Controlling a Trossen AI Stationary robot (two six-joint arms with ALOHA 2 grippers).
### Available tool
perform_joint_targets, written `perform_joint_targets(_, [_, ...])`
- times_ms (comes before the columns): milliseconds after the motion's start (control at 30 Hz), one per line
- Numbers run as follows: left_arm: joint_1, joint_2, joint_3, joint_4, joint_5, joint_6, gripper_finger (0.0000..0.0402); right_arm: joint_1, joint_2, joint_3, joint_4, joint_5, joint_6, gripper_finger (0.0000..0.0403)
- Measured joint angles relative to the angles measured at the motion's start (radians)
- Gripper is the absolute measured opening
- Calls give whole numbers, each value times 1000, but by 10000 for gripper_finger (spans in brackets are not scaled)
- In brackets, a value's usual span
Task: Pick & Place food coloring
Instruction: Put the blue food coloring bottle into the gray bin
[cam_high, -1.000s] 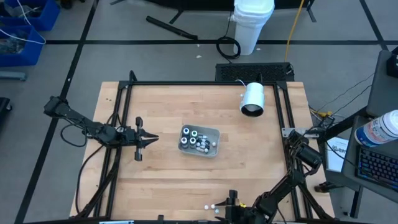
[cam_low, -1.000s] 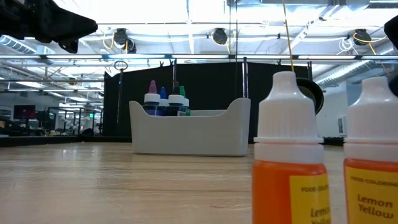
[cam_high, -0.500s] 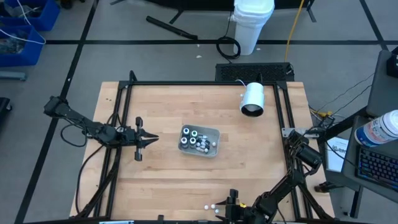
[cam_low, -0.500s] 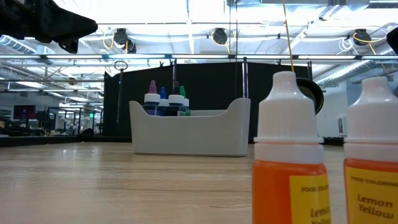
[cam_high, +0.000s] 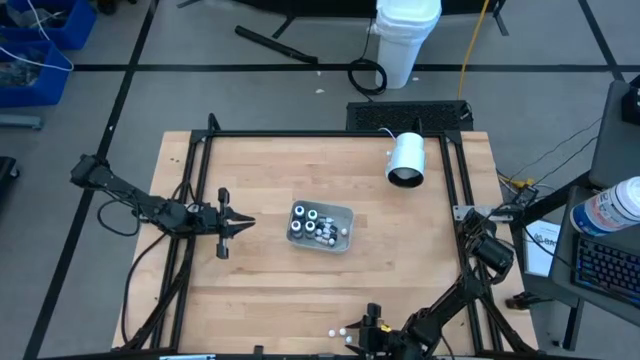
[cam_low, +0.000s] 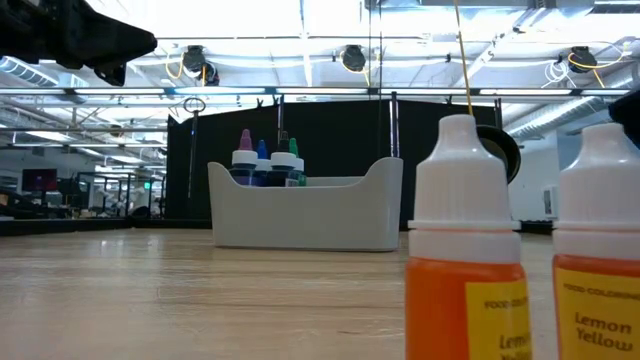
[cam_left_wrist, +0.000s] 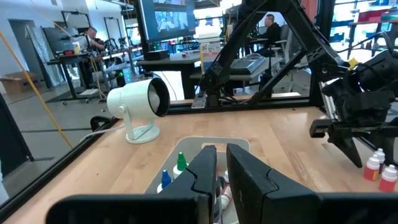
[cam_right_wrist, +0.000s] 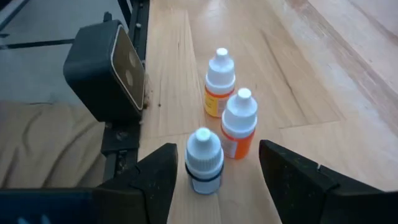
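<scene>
Right fingers: we see the two fingers (cam_right_wrist: 155, 180) of the right gripper (cam_right_wrist: 217, 174) spread wide, holding nothing.
Loose bottles: three food coloring bottles (cam_right_wrist: 217, 124) stand upright on the table (cam_high: 250, 290) at its near edge. The dark-banded, white-capped bottle (cam_right_wrist: 203, 160) sits in the gap between the right fingers, nearer one finger and not touching either as far as we can tell. The two orange bottles (cam_right_wrist: 239, 130) stand just beyond the fingertips, close together.
Landmark: grey tray (cam_high: 340, 214) at table centre.
Tray contents: more food coloring bottles stand upright inside; coloured tops rise above its rim in the low view.
Left fingers: left gripper (cam_high: 247, 223) hovers beside the tray, pointing at it; its fingers are nearly together with only a narrow slit between them, gripping nothing.
Right gripper vs tray: well apart, at the table's near edge.
White cylinder (cam_high: 406, 160): lies beyond the tray, toward the far edge.
</scene>
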Motion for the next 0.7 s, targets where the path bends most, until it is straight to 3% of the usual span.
perform_joint_targets(367, [0, 0, 0, 0, 0, 0, 47, 3, -8, 0, 4, 17, 2, 206])
perform_joint_targets(700, [0, 0, 0, 0, 0, 0, 47, 3, -8, 0, 6, 14, -13, 105])
